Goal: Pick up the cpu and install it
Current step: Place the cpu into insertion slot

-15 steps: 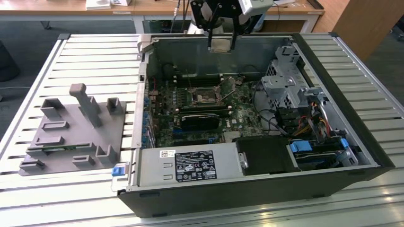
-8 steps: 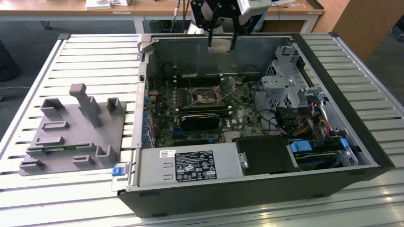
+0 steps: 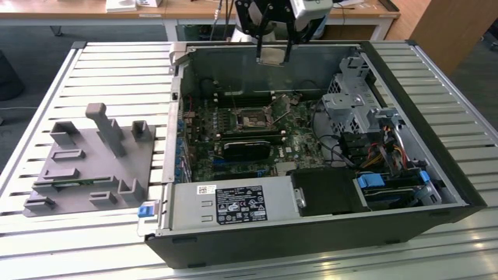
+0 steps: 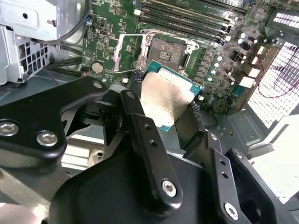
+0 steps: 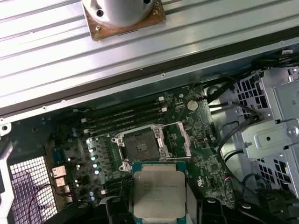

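A robotics lab or test workshop was indicated. An opened computer case (image 3: 311,239) was laid on its side on a slatted aluminium tabletop (image 3: 116,76), beside a grey fixture tray (image 3: 144,154). The arm's round base (image 5: 122,11) was seen bolted to the same slats, and wooden desks (image 3: 195,9) were ranged behind.

The cpu (image 5: 159,192) has a dull silvery metal top, and the pincer (image 4: 163,105) looks matt black.
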Controlling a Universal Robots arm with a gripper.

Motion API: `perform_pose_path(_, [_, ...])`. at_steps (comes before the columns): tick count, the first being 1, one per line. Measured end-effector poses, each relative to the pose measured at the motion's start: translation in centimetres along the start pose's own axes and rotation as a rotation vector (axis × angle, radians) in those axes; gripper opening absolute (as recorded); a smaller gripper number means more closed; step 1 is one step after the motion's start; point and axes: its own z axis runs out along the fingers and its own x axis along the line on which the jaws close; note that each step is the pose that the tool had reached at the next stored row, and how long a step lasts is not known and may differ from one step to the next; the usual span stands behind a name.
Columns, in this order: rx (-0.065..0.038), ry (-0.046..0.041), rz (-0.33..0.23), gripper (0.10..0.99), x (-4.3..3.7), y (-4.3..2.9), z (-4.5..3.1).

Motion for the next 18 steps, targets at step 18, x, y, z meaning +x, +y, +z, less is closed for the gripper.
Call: perform_pose_path(18, [-0.001, -0.0055, 0.082, 0.537, 0.00, 0.00, 0.05])
